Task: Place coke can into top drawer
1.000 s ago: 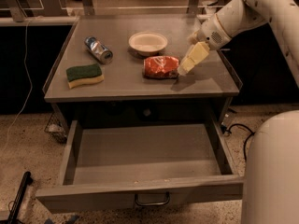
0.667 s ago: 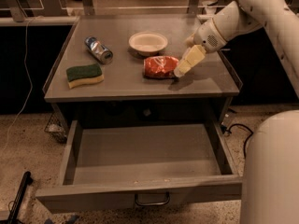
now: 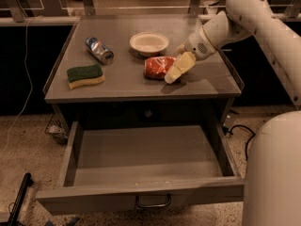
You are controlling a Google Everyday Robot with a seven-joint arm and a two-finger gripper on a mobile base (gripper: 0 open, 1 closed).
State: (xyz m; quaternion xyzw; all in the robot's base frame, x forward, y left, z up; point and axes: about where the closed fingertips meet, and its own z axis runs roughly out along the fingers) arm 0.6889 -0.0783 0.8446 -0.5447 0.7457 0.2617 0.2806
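Observation:
The coke can (image 3: 158, 67), red-orange and dented, lies on its side on the cabinet top, in front of a white bowl. My gripper (image 3: 170, 77) is low over the top at the can's right end, touching or nearly touching it; I cannot tell which. The arm reaches in from the upper right. The top drawer (image 3: 141, 192) is pulled wide open below the cabinet top, with its curved handle on the front and nothing inside it.
A white bowl (image 3: 149, 43) stands just behind the can. A silver-and-blue can (image 3: 99, 50) lies at the back left, and a green-and-yellow sponge (image 3: 85, 75) at the front left. My white base (image 3: 275, 173) is at the lower right beside the drawer.
My gripper has moved left and down towards the coke can's right end. The can, the bowl and the drawer have not moved.

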